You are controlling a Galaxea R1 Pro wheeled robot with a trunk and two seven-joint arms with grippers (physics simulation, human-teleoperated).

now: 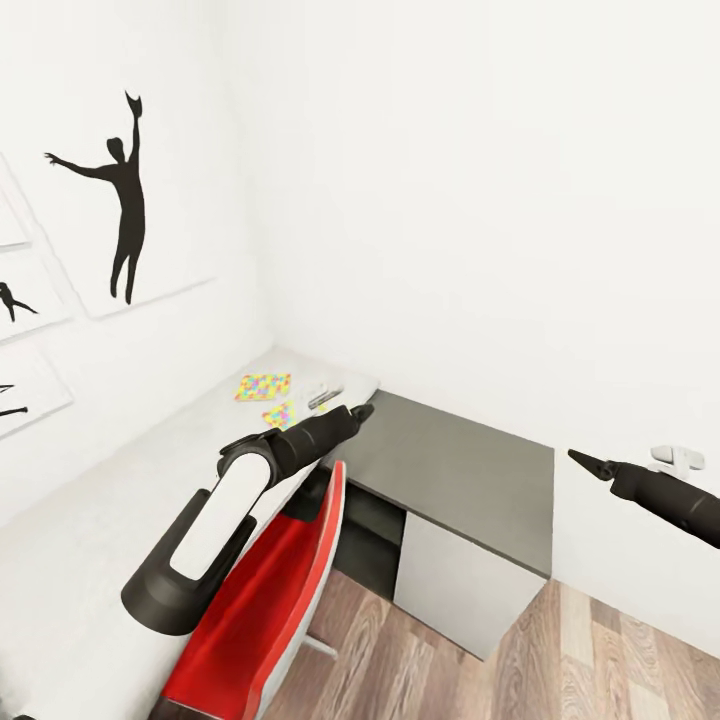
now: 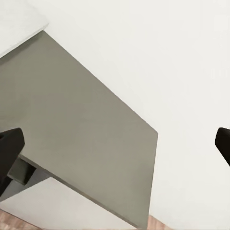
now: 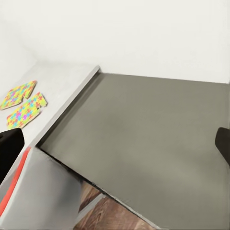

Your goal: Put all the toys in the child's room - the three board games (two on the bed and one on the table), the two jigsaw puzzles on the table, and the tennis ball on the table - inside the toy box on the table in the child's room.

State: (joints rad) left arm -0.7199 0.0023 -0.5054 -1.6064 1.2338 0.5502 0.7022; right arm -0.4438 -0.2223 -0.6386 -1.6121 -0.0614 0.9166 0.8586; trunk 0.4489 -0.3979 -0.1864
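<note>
While the robot faces the corner of the room, it appears to be between pickups, approaching the table [image 1: 150, 470] rather than handling anything. Both arms are raised and carry nothing. The left gripper [image 1: 362, 410] shows at the far left corner of the dark-topped cabinet [image 1: 470, 470]; in its wrist view the two fingertips sit at the far edges of the picture with the cabinet top and the white wall between them, so its jaws stand wide apart. The right gripper [image 1: 585, 460] is out to the robot's right, off the cabinet's far edge, and its wrist view likewise shows the fingers spread with nothing held.

The two jigsaw puzzles [image 1: 263, 386] lie flat on the pale table top near the wall corner, one just beside the other, the nearer one partly behind the left arm. They sit beyond and to the left of the left gripper, near it but apart, and well apart from the right gripper. A small pale object [image 1: 322, 394] lies just beside them; it is too blurred to name with confidence.

A red chair [image 1: 270, 610] stands tucked against the table in front of the robot.

The next move likely calls for swinging the left arm over the table toward the puzzles and lowering the spread fingers to a thin, flat edge, which will be awkward to pinch.
</note>
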